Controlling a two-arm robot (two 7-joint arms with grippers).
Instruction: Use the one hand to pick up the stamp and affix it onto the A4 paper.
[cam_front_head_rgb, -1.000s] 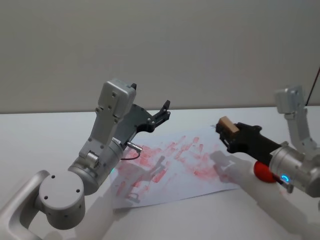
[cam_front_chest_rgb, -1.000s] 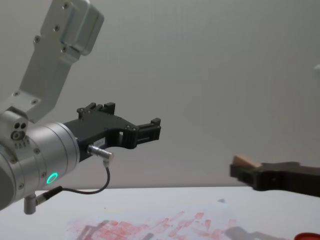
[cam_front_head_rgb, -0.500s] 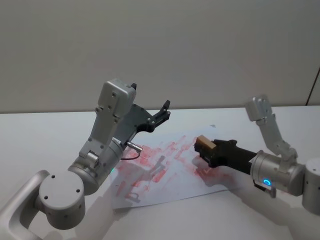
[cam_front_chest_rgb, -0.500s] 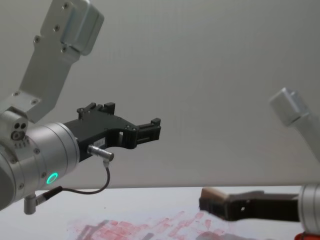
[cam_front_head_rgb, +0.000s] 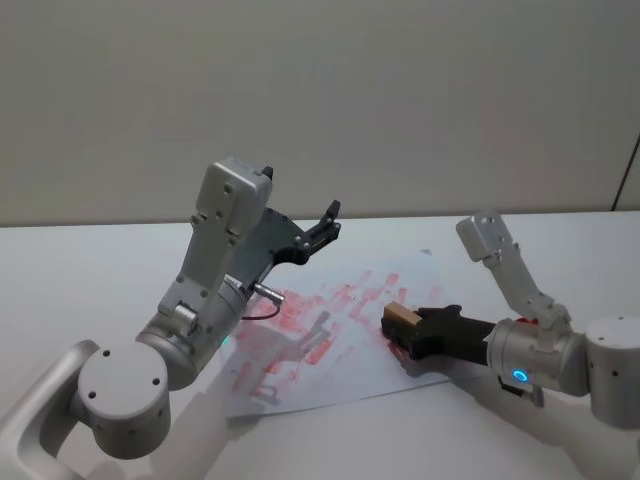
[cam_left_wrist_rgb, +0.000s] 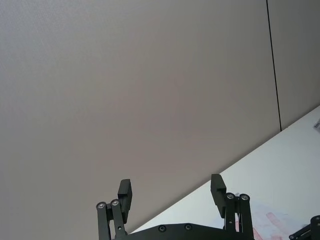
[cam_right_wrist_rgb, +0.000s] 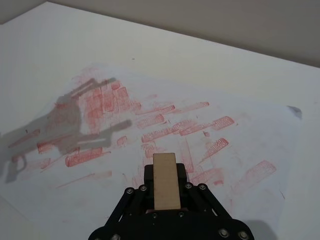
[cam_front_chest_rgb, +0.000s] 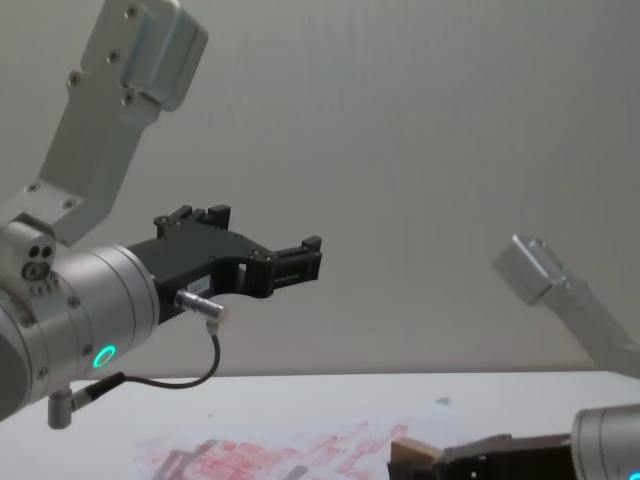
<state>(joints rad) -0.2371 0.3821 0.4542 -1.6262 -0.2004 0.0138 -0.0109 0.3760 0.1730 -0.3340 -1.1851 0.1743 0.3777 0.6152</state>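
Wood-coloured stamp sits clamped in the right gripper, low over the right part of the red-smudged A4 paper; contact unclear. Raised above the paper, the left gripper gapes empty.

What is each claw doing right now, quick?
Left gripper: open, empty, raised in the air.
Right gripper: closed on the stamp, low over the paper.
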